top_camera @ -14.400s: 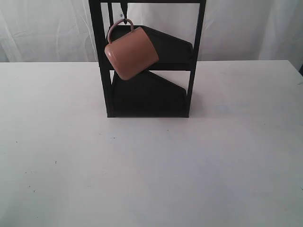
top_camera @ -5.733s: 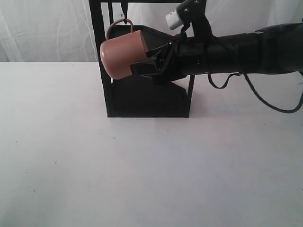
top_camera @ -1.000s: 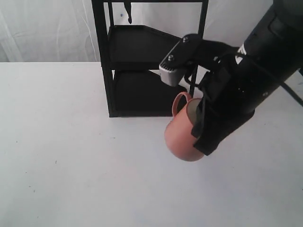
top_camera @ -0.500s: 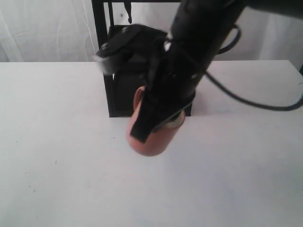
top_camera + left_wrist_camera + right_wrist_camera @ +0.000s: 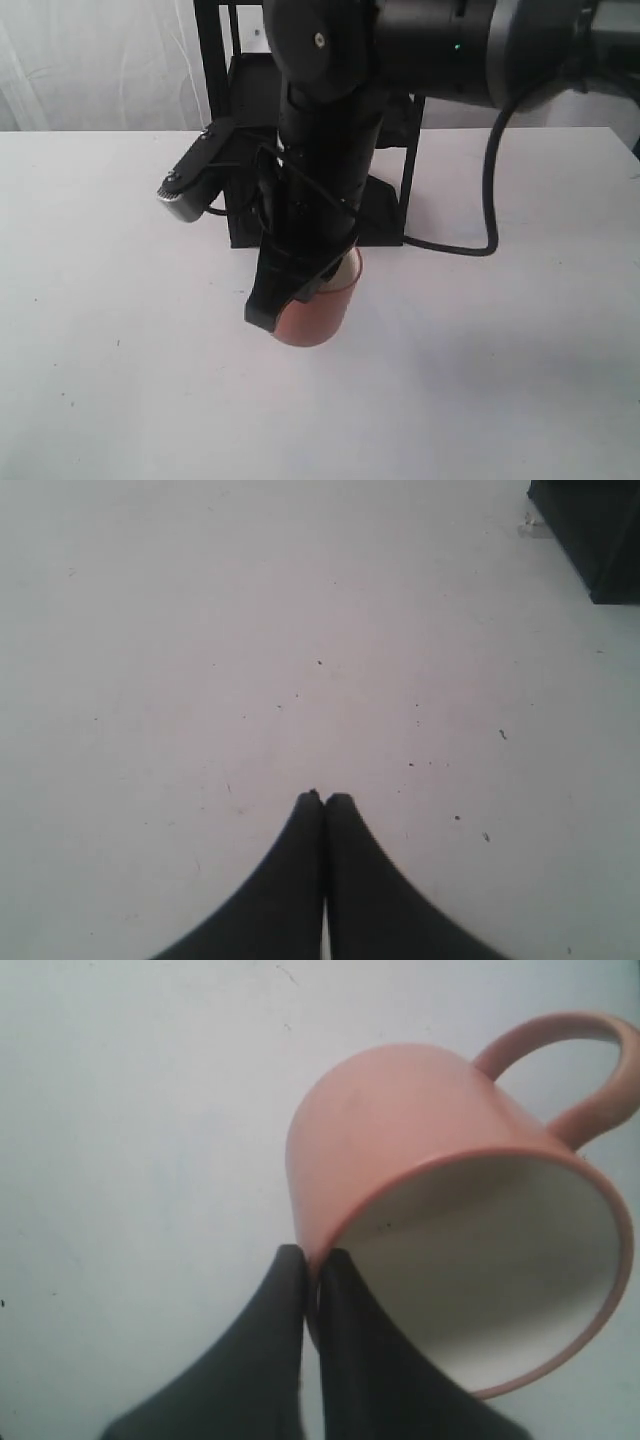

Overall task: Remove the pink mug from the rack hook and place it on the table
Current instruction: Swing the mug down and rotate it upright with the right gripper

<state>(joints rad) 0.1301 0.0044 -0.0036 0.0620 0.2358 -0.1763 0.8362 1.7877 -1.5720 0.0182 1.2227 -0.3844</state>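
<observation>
Exterior view: soft, even, diffuse light. The white table (image 5: 100, 400) is slightly washed out, with a faint pink-grey cast. A pale, soft-edged shadow lies on it beside the mug (image 5: 315, 322), toward the right edge. The rack (image 5: 214, 110) is crushed to near-solid black. Dull highlights sit on the arm (image 5: 430, 40) along its upper casing. Focus is mildly soft.
Left wrist view: flat light. The left gripper (image 5: 322, 798) is a featureless black shape with blurred edges.
Right wrist view: cool grey cast. The mug's cream inside is unevenly shaded. The right gripper (image 5: 314, 1255) is black, its detail lost.

Taken off rack (image 5: 206, 70), carried away from it, held well above surface (image 5: 100, 380): pink mug (image 5: 315, 322), rim pinched in right pincer (image 5: 312, 1256).
</observation>
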